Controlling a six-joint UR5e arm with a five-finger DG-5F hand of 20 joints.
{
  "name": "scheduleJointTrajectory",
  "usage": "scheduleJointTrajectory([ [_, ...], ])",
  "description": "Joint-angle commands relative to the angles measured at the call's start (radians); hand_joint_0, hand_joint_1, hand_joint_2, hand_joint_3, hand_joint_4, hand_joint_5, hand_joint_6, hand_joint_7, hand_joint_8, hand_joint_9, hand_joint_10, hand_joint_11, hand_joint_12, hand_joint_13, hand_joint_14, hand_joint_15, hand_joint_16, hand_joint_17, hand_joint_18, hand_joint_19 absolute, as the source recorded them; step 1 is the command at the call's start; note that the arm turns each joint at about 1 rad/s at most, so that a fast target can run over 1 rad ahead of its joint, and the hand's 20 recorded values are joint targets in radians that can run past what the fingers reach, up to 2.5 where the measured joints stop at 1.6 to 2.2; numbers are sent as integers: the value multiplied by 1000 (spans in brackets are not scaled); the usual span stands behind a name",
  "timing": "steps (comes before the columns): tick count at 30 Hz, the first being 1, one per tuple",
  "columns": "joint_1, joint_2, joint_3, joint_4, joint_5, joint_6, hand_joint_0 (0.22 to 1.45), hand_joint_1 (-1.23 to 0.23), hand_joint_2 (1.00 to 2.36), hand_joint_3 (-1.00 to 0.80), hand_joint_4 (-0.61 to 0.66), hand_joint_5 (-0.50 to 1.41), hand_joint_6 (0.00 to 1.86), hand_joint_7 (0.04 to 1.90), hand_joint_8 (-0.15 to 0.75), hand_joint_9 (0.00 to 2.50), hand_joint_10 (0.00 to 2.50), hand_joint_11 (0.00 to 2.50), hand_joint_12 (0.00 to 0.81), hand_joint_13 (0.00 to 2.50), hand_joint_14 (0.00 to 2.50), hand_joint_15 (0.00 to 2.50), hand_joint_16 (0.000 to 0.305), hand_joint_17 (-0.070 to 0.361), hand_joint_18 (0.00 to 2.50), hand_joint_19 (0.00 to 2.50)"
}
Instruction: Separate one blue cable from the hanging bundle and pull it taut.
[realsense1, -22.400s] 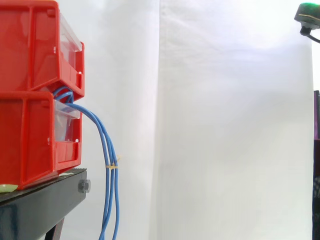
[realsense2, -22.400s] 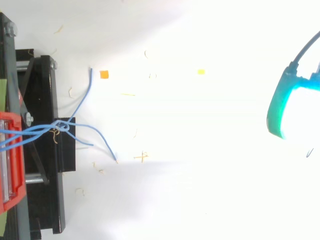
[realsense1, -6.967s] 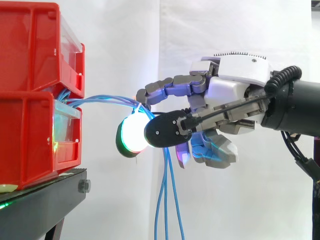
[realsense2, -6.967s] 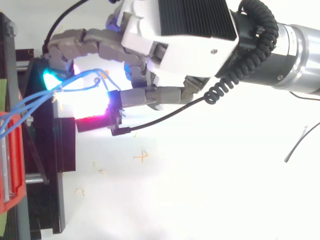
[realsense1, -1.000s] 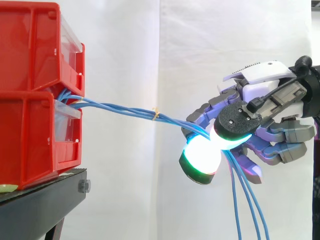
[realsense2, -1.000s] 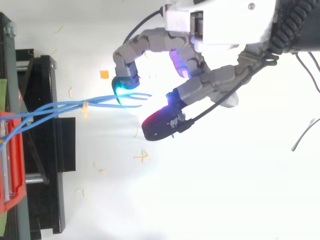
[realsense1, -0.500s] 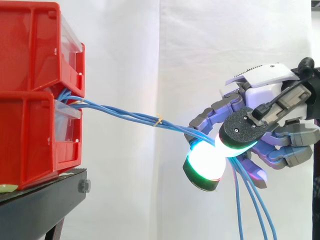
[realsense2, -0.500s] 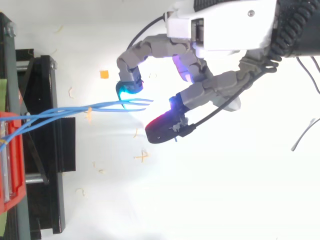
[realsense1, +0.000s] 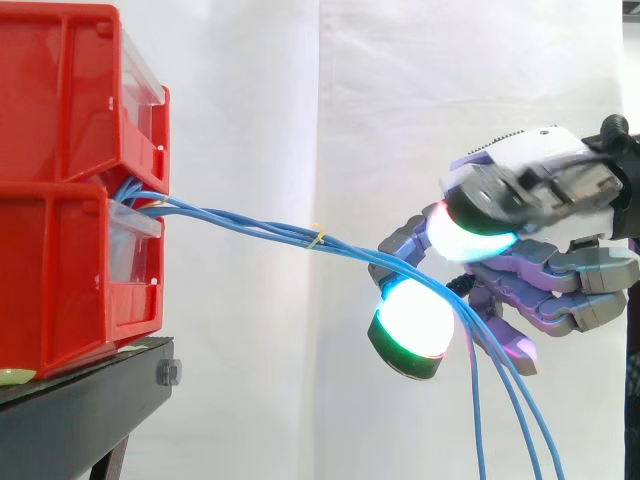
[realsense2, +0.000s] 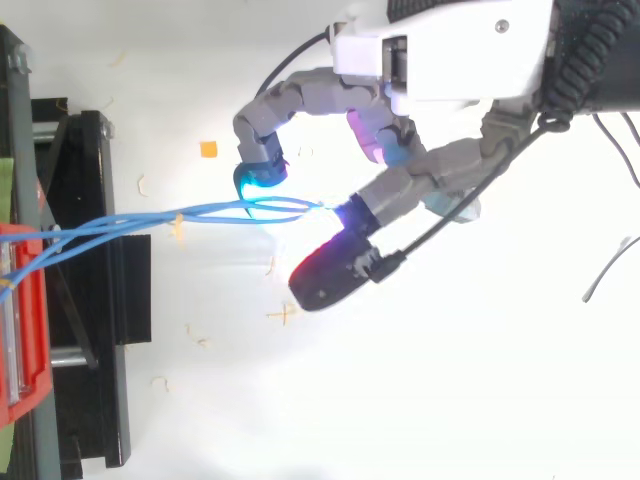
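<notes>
We see stacked red bins (realsense1: 70, 180) at left. At right, the hand (realsense2: 450, 55) hooks a curled finger (realsense1: 412, 325) under the blue cables (realsense1: 250, 226), thumb raised clear. The cables stretch from the bins, a yellow tie (realsense1: 318, 238) midway.

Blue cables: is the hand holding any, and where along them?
The blue cables are hooked over one curled finger of the hand, just past the yellow tie, at the bend where they drop.

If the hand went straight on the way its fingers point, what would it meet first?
Probably the lower red bin, following the blue cables hooked over the hand; depth is unclear.
</notes>
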Motion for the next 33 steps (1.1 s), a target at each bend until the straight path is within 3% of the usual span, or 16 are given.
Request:
scheduleJointTrajectory([
  [1, 0, 0, 0, 0, 0, 0, 548, -312, 1000, -500, 136, 125, 505, 1184, 120, 2154, 31, 651, 305, 1843, 25, 1144, 48, 109, 1143, 854],
  [3, 1, 0, 0, 1, 0, -1, 597, -349, 1000, -500, 134, 125, 505, 1191, 104, 2158, 30, 670, 302, 1848, 24, 1158, 45, 101, 1134, 866],
  [8, 0, 0, 0, 1, 0, -1, 743, -621, 1003, -468, 140, 131, 505, 1203, 105, 2174, 29, 715, 309, 1843, 26, 1157, 43, 98, 1142, 845],
  [11, 1, 0, 0, 1, 0, -1, 753, -650, 1006, -430, 128, 132, 505, 1205, 102, 2168, 32, 715, 305, 1838, 25, 1157, 42, 95, 1138, 850],
  [19, 1, 0, 0, 1, 3, -1, 737, -718, 1017, -278, 79, 132, 505, 1213, 136, 2143, 31, 730, 307, 1825, 24, 1157, 43, 97, 1123, 841],
  [23, 4, 0, 0, 1, 6, -1, 657, -936, 1014, -312, 161, 119, 505, 1235, 162, 2112, 29, 748, 303, 1796, 27, 1168, 46, 103, 1092, 841],
  [24, 4, 0, 0, 1, 8, 0, 591, -952, 1007, -416, 182, 117, 505, 1245, 166, 2098, 31, 737, 310, 1786, 25, 1171, 47, 107, 1077, 851],
  [27, 6, 0, 0, 3, 9, 0, 494, -843, 1000, -500, 189, 119, 505, 1226, 152, 2123, 30, 713, 339, 1809, 24, 1138, 54, 121, 1117, 813],
  [29, 6, 0, 2, 1, 9, -1, 451, -660, 1000, -500, 162, 127, 505, 1208, 159, 2155, 29, 653, 348, 1831, 24, 1108, 58, 131, 1160, 776],
  [30, 6, 0, 2, 3, 9, 0, 466, -543, 1000, -500, 158, 127, 505, 1205, 163, 2153, 26, 648, 337, 1825, 24, 1115, 57, 127, 1146, 782],
  [33, 6, 0, 2, 3, 11, 0, 523, -381, 1000, -500, 128, 128, 505, 1206, 144, 2129, 26, 593, 300, 1806, 23, 1124, 51, 115, 1090, 821],
])
